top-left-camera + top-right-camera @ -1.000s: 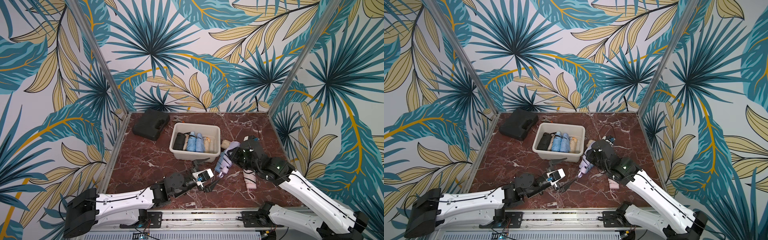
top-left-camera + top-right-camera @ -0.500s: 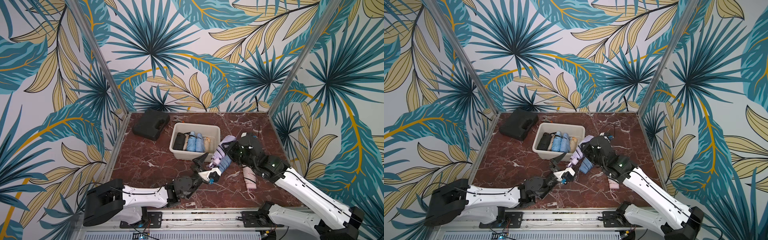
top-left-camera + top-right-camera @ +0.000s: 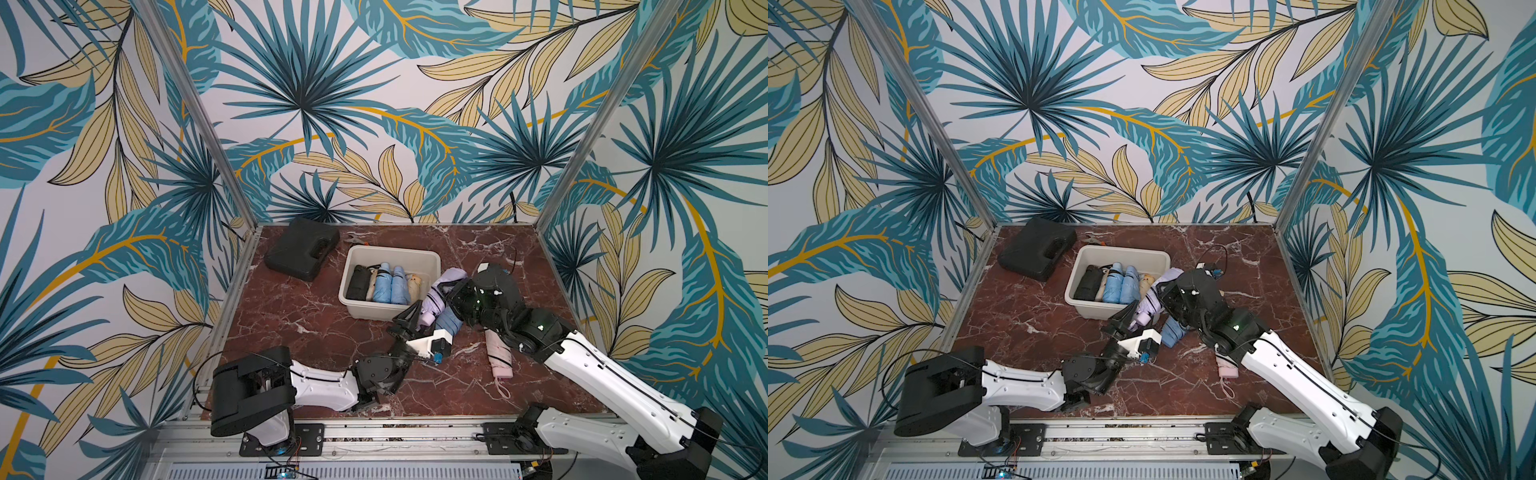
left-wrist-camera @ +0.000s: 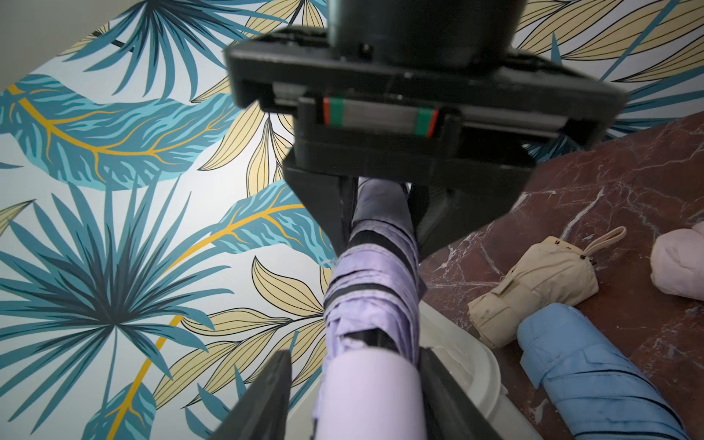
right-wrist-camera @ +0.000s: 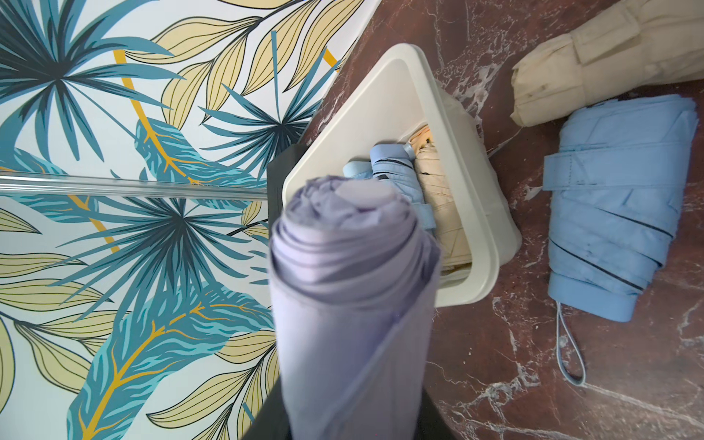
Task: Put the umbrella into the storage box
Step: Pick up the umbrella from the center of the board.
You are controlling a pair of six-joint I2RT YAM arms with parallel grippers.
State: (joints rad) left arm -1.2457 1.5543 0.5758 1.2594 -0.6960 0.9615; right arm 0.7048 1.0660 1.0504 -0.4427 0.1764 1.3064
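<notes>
The lilac folded umbrella (image 3: 440,291) (image 3: 1156,297) hangs tilted in the air at the near right corner of the off-white storage box (image 3: 390,249) (image 3: 1121,249). My right gripper (image 3: 455,293) (image 5: 348,415) is shut on its fabric body (image 5: 350,274). My left gripper (image 3: 417,322) (image 4: 354,354) straddles the pale handle end (image 4: 375,384). One finger touches the handle, and a gap shows at the other. The box rim (image 4: 464,362) (image 5: 384,95) lies just beyond the umbrella. Several folded umbrellas, black, blue and beige, lie in the box.
A blue umbrella (image 3: 449,322) (image 5: 613,205), a pink one (image 3: 496,353) and a beige one (image 4: 533,282) lie on the marble right of the box. A black moulded case (image 3: 301,249) and pliers (image 3: 353,237) sit at the back left.
My right gripper lifted the lilac umbrella off the table toward the box. My left arm swung in to its handle end and its jaws narrowed around it.
</notes>
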